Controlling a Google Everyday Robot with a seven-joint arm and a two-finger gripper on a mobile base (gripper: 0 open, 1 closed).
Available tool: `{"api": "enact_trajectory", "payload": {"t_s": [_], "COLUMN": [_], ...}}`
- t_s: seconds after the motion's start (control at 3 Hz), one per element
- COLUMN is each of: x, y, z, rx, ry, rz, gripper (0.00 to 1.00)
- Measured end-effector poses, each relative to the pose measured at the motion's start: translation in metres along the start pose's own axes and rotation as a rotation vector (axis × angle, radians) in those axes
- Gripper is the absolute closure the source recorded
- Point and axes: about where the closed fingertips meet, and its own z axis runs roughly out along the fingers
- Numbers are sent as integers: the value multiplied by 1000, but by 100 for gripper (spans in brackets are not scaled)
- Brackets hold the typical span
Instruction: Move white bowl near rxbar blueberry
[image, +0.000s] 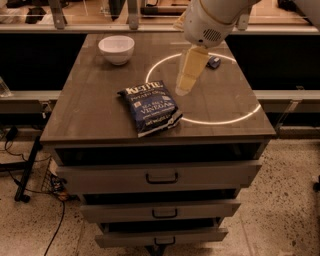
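Note:
The white bowl (116, 49) stands upright at the far left of the wooden cabinet top (90, 100). The rxbar blueberry (214, 62), a small dark blue bar, lies at the far right; only its right end shows behind the arm. My gripper (183, 89) hangs from the white arm (210, 20) that comes in from the top right. It points down over the middle of the top, right of the bowl, left of the bar, and holds nothing.
A large dark blue Kettle chip bag (150, 107) lies near the front centre of the top. A bright ring of light (220, 120) marks the right half. Drawers (161, 176) sit below, slightly pulled out. Cables (20, 165) lie on the floor at left.

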Motion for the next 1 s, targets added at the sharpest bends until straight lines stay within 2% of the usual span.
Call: {"api": "enact_trajectory", "payload": {"t_s": [0.33,0.67,1.0], "x": [-3,-28,-77], "y": [-3,-28,-80], "z": [4,38,101], "rx": [3,32,45], "ry": [-8,-85,-201], "rz": [2,22,17], "gripper": [0,0,0]}}
